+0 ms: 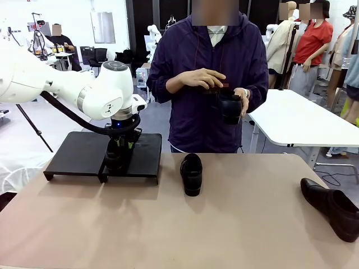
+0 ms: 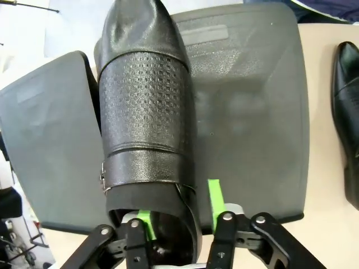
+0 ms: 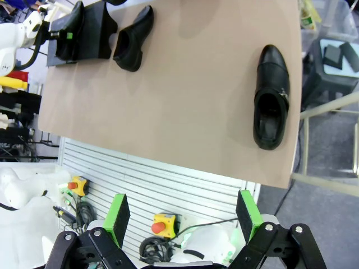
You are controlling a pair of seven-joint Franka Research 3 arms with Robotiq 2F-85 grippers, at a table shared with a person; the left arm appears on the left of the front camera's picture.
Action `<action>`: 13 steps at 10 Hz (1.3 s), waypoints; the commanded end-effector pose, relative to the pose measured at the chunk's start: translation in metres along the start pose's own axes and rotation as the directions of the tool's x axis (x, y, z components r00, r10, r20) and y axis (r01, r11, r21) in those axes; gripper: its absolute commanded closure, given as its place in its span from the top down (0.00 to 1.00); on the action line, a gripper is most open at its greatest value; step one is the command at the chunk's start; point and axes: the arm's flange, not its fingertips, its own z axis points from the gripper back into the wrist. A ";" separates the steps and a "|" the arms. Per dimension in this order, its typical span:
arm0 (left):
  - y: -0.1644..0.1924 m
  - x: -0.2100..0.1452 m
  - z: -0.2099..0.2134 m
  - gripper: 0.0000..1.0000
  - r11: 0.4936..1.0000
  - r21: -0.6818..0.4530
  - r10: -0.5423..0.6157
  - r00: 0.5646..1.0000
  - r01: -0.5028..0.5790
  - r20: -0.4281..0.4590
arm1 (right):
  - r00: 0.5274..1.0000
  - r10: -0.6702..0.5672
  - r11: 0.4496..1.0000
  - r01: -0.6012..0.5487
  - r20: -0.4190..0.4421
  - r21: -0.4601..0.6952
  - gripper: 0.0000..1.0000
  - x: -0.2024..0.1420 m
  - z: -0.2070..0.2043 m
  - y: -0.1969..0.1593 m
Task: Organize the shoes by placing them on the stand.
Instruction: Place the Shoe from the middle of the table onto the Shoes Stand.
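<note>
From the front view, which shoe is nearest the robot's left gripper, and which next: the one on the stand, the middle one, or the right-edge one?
1. Shoe on the stand, right at the left gripper, table's left.
2. Middle shoe, table's centre.
3. Right-edge shoe, far right.

**Stand crowded in the middle, table mostly free**

The low matte-black two-panel stand (image 1: pixel 73 154) was blocked at its middle. The white left arm (image 1: pixel 106 98) hung over it, and the left gripper (image 2: pixel 178 199) stood, jaws apart, at the heel of a glossy black leather slip-on shoe (image 2: pixel 146 106) lying over the gap between the panels. The left panel was bare.

A second black shoe (image 1: pixel 191 174) lay near the stand's right side, and a third shoe (image 1: pixel 331 207) lay at the right edge of the table. The beige tabletop (image 1: pixel 252 213) between them was free, as was the near strip.

The person's hands (image 1: pixel 196 78) held a fourth shoe (image 1: pixel 230 106) above the far edge. The right gripper (image 3: pixel 182 196), jaws wide, hung off the near side.
</note>
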 end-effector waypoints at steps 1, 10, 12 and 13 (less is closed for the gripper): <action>0.008 0.006 0.008 1.00 1.000 -0.021 0.005 1.000 -0.005 0.023 | 1.000 0.015 1.000 -0.015 0.001 0.006 1.00 0.000 0.001 0.000; 0.153 -0.114 0.196 1.00 0.906 -0.335 -0.254 0.966 0.257 0.052 | 1.000 0.015 1.000 -0.015 0.001 0.006 1.00 0.000 0.001 0.000; 0.213 -0.186 0.218 1.00 0.828 -0.560 0.044 0.990 0.039 0.134 | 1.000 0.015 1.000 -0.015 0.001 0.006 1.00 0.000 0.001 0.000; 0.231 -0.240 0.219 1.00 0.779 -0.620 0.228 0.964 -0.095 0.139 | 1.000 0.015 1.000 -0.015 0.001 0.006 1.00 0.000 0.001 0.000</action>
